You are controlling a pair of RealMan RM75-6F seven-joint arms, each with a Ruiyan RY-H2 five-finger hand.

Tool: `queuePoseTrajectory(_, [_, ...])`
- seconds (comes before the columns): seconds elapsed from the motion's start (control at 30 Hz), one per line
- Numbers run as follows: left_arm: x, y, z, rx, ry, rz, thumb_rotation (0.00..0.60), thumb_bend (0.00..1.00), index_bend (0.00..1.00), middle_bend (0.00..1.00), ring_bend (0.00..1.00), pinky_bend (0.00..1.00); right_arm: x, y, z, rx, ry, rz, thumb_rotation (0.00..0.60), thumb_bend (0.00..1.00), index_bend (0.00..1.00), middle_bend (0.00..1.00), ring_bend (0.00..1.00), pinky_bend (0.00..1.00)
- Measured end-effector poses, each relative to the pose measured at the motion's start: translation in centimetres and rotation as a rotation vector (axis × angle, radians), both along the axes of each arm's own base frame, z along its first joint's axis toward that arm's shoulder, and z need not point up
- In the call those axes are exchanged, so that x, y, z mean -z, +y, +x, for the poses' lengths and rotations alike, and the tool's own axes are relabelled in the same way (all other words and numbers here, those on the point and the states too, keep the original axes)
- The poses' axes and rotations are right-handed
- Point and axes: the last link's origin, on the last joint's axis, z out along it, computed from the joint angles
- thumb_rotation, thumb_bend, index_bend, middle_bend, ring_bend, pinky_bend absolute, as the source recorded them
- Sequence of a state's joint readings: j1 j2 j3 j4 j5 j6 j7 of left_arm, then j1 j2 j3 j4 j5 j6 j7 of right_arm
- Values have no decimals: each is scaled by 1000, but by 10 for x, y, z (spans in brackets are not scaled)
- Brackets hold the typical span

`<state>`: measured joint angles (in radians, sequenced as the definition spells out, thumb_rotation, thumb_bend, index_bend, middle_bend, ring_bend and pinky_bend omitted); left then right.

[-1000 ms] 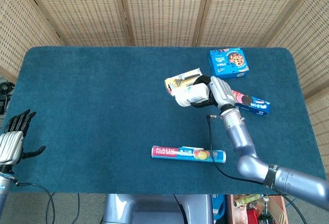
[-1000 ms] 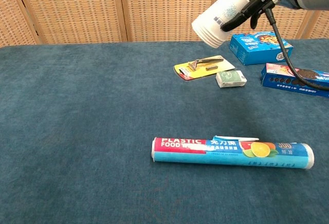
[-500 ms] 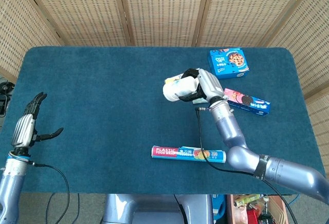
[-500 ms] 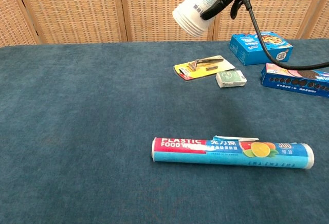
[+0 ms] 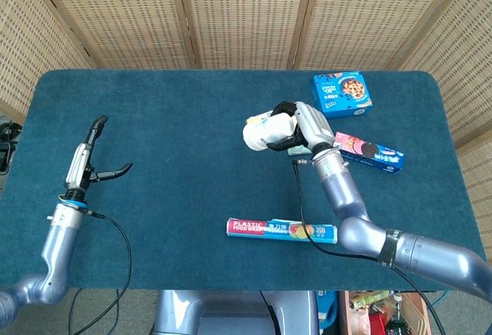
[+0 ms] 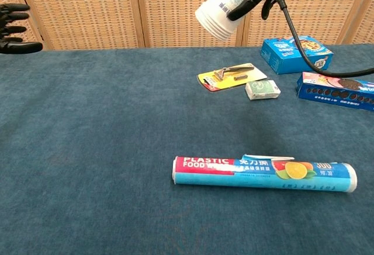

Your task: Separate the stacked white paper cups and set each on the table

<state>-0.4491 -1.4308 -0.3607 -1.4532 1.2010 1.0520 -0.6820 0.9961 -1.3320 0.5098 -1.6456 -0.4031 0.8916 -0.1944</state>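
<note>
**Two arms up, one stack of cups aloft**

Two robot hands now show in the head view, and the bigger change is on the left: the left robot hand (image 5: 91,154), which half a second ago sat at the counter's left edge, has swung inward over the blue cloth and risen, its fingers straight and its thumb spread wide, holding nothing. In the chest view its dark fingertips now poke in at the upper left corner (image 6: 13,28), where before there was only the wicker screen.

The right robot hand (image 5: 301,124) has barely shifted. It grips the stacked white paper cups (image 6: 225,8) around the upper part of the stack, which lies tilted in the air well above the counter (image 5: 169,166), rims pointing down and to the left (the nested rims show as thin ridges at the mouth). The cups are smooth white paper with a small bluish print on the side.

Taking the plastic wrap roll (image 6: 264,173) as landmark: it is a long cylinder in a glossy printed sleeve, lying flat on the fuzzy dark teal cloth. Beyond it lie a yellow card with a razor (image 6: 227,76) and, just to the card's right, a small pale green packet (image 6: 262,89). Further right of those are a flat blue cookie box (image 6: 296,53) and a long blue biscuit pack (image 6: 338,90). The held cups hang above the razor card.
</note>
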Motion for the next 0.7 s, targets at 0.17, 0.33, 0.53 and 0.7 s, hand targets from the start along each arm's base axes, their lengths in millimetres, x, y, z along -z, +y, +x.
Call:
queuePoseTrajectory(0.17, [15, 10, 13, -19, -144, -92, 600, 206, 147, 0, 0, 0, -1, 0, 2, -4, -1, -1, 600, 239, 657, 547, 408, 652])
queuePoseTrajectory(0.33, [26, 18, 25, -24, -229, -135, 600, 207, 168, 0, 0, 0, -1, 0, 3, -5, -4, -1, 600, 239, 657, 548, 408, 652])
queuePoseTrajectory(0.53, [38, 24, 43, 10, -263, -162, 600, 206, 176, 0, 0, 0, 0, 1, 8, -3, -35, 11, 600, 239, 658, 548, 408, 652])
queuePoseTrajectory(0.7, [41, 26, 51, 32, -261, -164, 600, 206, 188, 0, 0, 0, 1, 3, 14, 27, -135, 59, 600, 238, 663, 554, 412, 658])
